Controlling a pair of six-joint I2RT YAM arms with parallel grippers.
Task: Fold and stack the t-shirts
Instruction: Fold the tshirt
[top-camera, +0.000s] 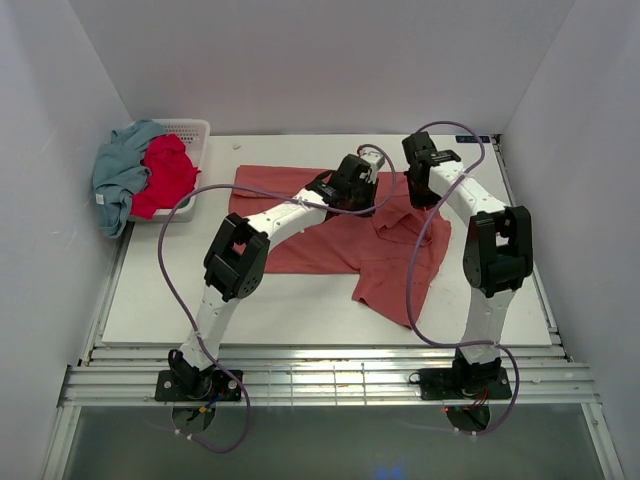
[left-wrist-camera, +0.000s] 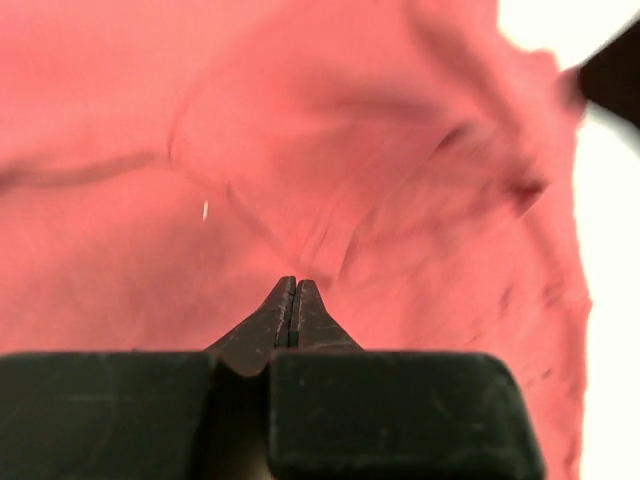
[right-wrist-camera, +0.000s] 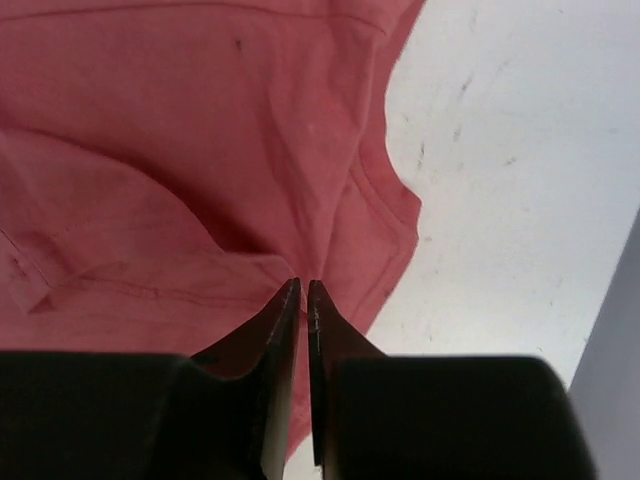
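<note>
Folding is in hand: left claw (left-wrist-camera: 295, 287) and right claw (right-wrist-camera: 303, 287) are each shut and empty above the salmon-red t-shirt (top-camera: 320, 250), mid-frame on the tabletop (top-camera: 200, 305); next, take hold of the shirt.

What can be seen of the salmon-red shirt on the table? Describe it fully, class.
The salmon-red shirt is soft, cotton-looking cloth with stitched hems, spread unfolded across the white table. Its left part lies fairly flat; its right part is rumpled, one end trailing toward the near edge. The left gripper and the right gripper are both shut and empty above it, creases running beneath their tips.
</note>
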